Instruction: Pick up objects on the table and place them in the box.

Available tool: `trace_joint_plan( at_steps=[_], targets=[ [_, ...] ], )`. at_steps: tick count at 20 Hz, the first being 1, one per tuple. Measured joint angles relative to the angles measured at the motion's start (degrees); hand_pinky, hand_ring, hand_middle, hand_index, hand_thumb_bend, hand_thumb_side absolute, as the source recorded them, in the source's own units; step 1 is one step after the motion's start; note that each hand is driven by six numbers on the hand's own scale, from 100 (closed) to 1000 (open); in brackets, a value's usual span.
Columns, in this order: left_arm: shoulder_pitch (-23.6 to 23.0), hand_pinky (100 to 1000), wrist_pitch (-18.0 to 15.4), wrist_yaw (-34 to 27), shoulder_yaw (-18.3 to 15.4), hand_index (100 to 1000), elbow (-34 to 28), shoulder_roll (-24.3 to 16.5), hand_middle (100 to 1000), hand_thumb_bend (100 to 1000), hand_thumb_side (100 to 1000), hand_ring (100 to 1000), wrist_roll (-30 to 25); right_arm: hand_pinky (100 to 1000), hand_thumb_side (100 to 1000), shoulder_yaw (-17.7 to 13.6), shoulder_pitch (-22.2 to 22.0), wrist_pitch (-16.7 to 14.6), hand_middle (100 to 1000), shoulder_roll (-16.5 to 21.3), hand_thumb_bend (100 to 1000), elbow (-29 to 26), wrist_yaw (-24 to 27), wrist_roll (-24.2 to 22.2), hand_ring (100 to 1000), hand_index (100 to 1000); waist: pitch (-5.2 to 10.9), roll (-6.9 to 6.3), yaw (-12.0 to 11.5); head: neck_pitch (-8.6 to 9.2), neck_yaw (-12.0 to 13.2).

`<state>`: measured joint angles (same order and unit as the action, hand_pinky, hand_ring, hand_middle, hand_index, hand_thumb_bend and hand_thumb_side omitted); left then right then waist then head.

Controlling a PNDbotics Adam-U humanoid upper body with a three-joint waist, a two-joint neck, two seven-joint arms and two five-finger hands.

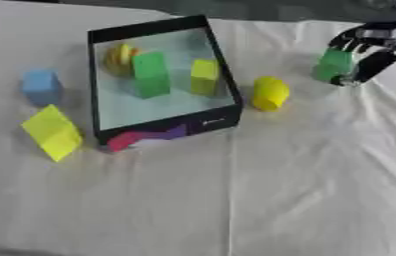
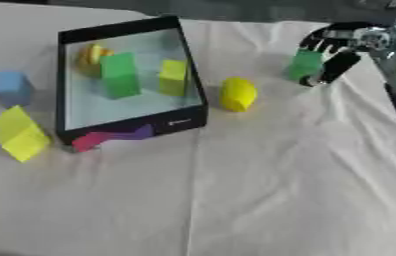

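One green block [image 2: 306, 64] sits at the far right of the bench [image 1: 280, 200], and the right hand [image 2: 341, 47] curls its fingers around it. To do it well, lift straight up, then carry it left over the yellow cylinder [image 1: 270, 93] into the box [image 1: 149, 30].

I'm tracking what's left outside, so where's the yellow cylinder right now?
The yellow cylinder lies on the white cloth just right of the black box, between it and the right hand holding a green block.
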<state>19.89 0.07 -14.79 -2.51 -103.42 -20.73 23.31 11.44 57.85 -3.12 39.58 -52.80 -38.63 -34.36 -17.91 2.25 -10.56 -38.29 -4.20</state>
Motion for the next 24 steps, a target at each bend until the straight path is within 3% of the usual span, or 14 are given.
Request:
trace_joint_plan(
  at_steps=[2,4,5,6,12,16,20,24],
  targets=[
    [0.3,737,0.0,0.0,0.1,799,0.0,0.0,756,125,790,782,0.0,854,269,-0.2,0.1,0.4,794,0.0,390,0.5,-0.5,1.0,848,891,-0.17,0.01,-0.1,0.18,-0.1],
    [0.4,737,0.0,0.0,0.2,799,-0.2,0.0,755,124,791,782,0.0,809,251,-0.5,0.1,1.0,678,-0.1,321,0.8,-0.6,2.2,777,806,-0.17,0.01,-0.2,0.27,-0.1],
    [0.4,737,0.1,0.0,0.3,799,-0.2,0.0,755,124,791,782,-0.1,809,251,-0.6,0.1,1.4,678,-0.2,321,0.9,-0.6,3.1,777,806,-0.23,0.01,-0.2,0.36,-0.1],
    [0.4,737,0.1,0.0,0.3,799,-0.3,0.0,755,125,791,783,-0.1,780,215,-0.8,0.1,2.0,622,-0.4,296,1.0,-0.4,4.1,732,769,-0.29,0.00,-0.2,0.37,-0.1],
    [0.4,737,0.3,0.0,0.3,798,-0.3,0.0,754,127,787,782,-0.3,678,144,-0.9,0.2,4.4,484,-0.9,395,1.0,0.6,10.6,577,643,-0.30,0.00,-0.1,0.40,-0.4],
    [0.4,736,0.3,0.0,0.4,797,-0.3,0.0,753,126,786,782,-0.3,605,144,-0.8,0.2,5.1,425,-0.9,424,1.0,0.6,14.7,514,576,-0.30,0.01,-0.1,0.70,-0.4],
    [0.4,736,0.4,0.0,0.6,797,-0.3,0.0,753,126,787,782,-0.4,591,118,-0.5,0.1,5.8,414,-0.9,417,0.8,0.4,18.7,502,565,-0.30,0.01,-0.1,0.88,-0.4],
    [0.4,736,0.5,0.0,0.6,797,-0.3,0.0,753,127,786,783,-0.6,598,106,-0.1,0.2,5.9,419,-0.9,416,-0.4,1.4,19.5,507,571,-0.30,0.01,0.3,0.77,-0.3]
  ],
)
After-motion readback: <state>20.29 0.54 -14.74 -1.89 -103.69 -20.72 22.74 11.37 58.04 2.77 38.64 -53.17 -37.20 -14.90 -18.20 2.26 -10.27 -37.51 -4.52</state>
